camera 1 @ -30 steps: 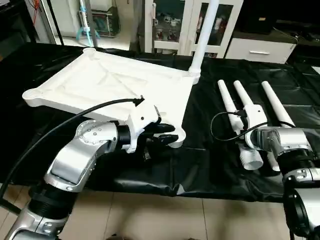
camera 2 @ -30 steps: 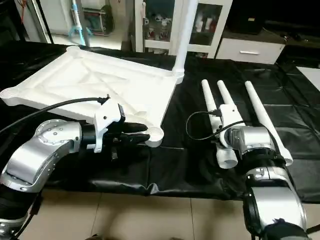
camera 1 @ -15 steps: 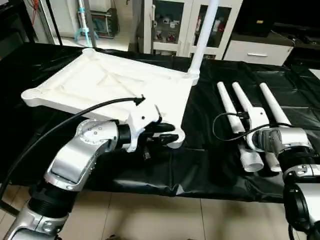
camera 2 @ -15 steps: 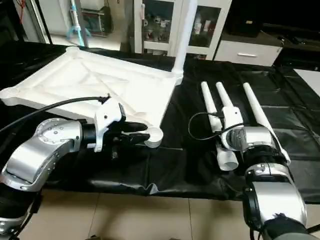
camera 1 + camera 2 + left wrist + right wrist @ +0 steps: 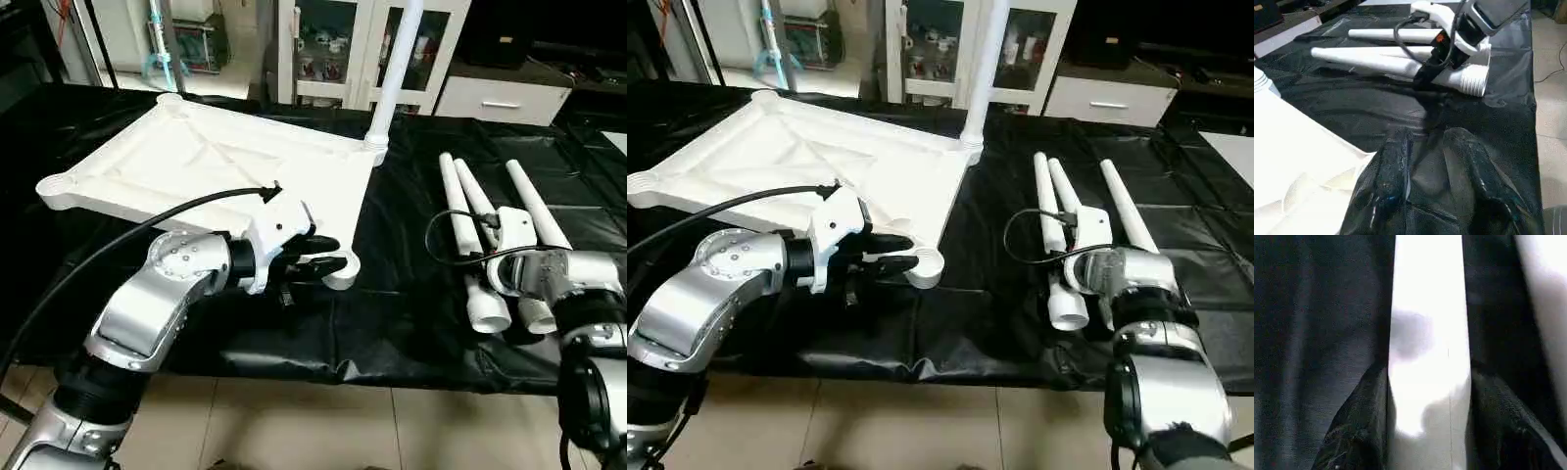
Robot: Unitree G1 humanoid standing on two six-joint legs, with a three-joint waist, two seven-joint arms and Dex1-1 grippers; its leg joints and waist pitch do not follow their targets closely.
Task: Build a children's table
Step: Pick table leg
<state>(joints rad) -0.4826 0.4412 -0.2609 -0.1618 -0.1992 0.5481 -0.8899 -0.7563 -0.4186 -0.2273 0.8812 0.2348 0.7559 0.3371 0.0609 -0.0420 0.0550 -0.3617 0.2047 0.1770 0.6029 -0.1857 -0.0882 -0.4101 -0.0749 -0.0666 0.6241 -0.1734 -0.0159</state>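
Observation:
The white tabletop [image 5: 196,166] lies underside up on the black-covered table, ribs showing. One white leg [image 5: 394,69] stands upright in its far right corner socket. My left gripper [image 5: 328,257] is partly open by the near right corner socket [image 5: 341,276], with nothing between its fingers. Three more legs [image 5: 460,230] lie side by side to the right, thick ends toward me. My right gripper [image 5: 1427,374] is over the leftmost lying leg [image 5: 1427,308], with a black finger [image 5: 1359,431] pressed against each side of it.
A black sheet [image 5: 402,313] covers the table and hangs over its near edge above the tiled floor. A black cable [image 5: 147,220] arches over my left forearm. White and glass cabinets [image 5: 333,49] stand behind the table.
My right gripper has closed onto the leftmost lying leg, and the lying legs have shifted slightly. The left gripper stays by the corner without holding it.

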